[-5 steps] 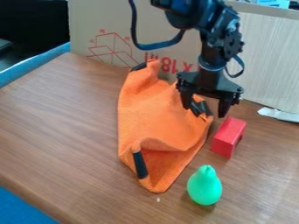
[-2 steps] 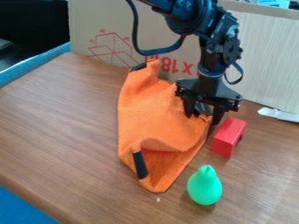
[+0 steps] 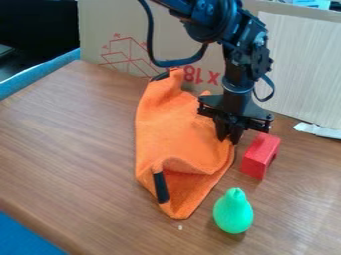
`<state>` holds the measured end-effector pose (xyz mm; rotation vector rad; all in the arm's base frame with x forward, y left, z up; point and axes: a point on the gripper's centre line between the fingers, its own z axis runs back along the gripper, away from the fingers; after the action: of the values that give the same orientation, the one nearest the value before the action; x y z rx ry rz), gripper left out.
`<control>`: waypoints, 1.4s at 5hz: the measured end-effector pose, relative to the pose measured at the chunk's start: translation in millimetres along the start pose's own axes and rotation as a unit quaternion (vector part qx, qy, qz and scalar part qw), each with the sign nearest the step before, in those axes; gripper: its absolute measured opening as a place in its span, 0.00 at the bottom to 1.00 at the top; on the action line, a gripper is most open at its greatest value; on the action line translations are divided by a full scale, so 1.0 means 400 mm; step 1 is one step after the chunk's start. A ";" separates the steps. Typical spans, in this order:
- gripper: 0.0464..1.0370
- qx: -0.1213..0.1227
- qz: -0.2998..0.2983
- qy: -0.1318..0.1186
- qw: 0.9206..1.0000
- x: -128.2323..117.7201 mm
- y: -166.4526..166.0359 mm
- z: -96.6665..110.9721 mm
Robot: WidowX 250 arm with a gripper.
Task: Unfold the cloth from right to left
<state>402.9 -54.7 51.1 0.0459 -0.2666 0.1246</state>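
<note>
At three o'clock on the orange fabric cloth (image 3: 176, 129): your black two-finger gripper (image 3: 230, 140) pinches its edge.
Edge: lift gently, ease toward nine o'clock.

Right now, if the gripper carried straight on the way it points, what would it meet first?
The orange cloth's right edge, where the gripper already seems to be pinching it; beneath that, probably the wooden table, though depth is hard to judge.

Cardboard (image 3: 113, 22) (red-printed) stands behind the wooden table (image 3: 67, 144).
</note>
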 end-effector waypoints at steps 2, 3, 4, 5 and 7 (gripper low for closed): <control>0.00 -0.079 0.023 0.035 0.996 0.007 0.045 0.062; 0.00 -0.118 0.026 0.027 0.992 -0.002 0.077 0.108; 0.00 -0.145 0.016 0.007 0.989 -0.040 0.158 0.145; 0.00 -0.168 0.008 -0.002 0.986 -0.076 0.224 0.168; 0.00 -0.208 0.038 -0.016 0.977 -0.122 0.386 0.199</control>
<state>315.7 87.6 119.4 -0.3782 -0.3225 0.1425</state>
